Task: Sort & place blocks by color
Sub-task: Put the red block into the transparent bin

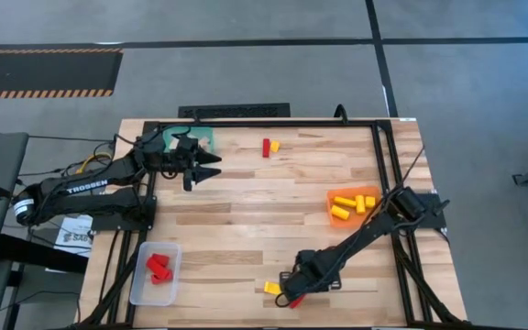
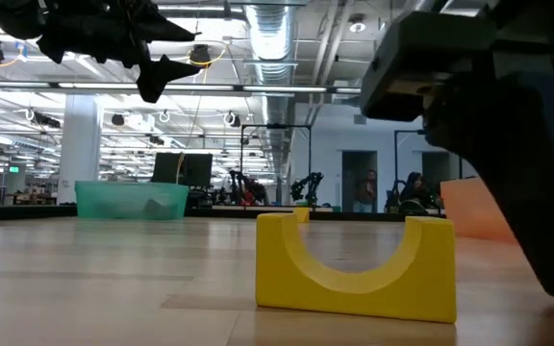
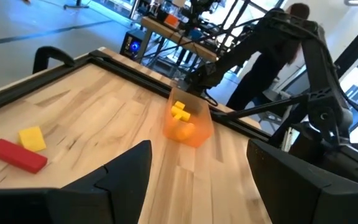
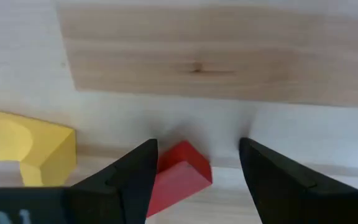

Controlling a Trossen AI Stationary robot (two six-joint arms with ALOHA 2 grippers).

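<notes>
My right gripper (image 1: pixel 291 295) is low over the table's near edge and open. A small red block (image 4: pixel 180 173) lies on the wood between its fingers, close to one of them. A yellow arch block (image 4: pixel 23 149) stands just beside it, and it fills the low view as well (image 2: pixel 354 264). My left gripper (image 1: pixel 211 167) hangs open in the air next to the teal tray (image 1: pixel 191 137). A red brick (image 3: pixel 16 154) and a yellow block (image 3: pixel 32 138) lie together near the far edge. My right gripper comes down from above with one finger on either side of the red block's upper corner (image 4: pixel 185 152). One finger (image 4: pixel 138 171) overlaps the block's side in the wrist view. I cannot tell whether it touches. The block lies on the table.
The orange tray (image 1: pixel 354 203) on the right holds several yellow blocks. A clear tray (image 1: pixel 156 270) near the left front holds red blocks. The teal tray holds a pale block. A black frame (image 1: pixel 383 156) borders the table. Bare wood lies in the middle.
</notes>
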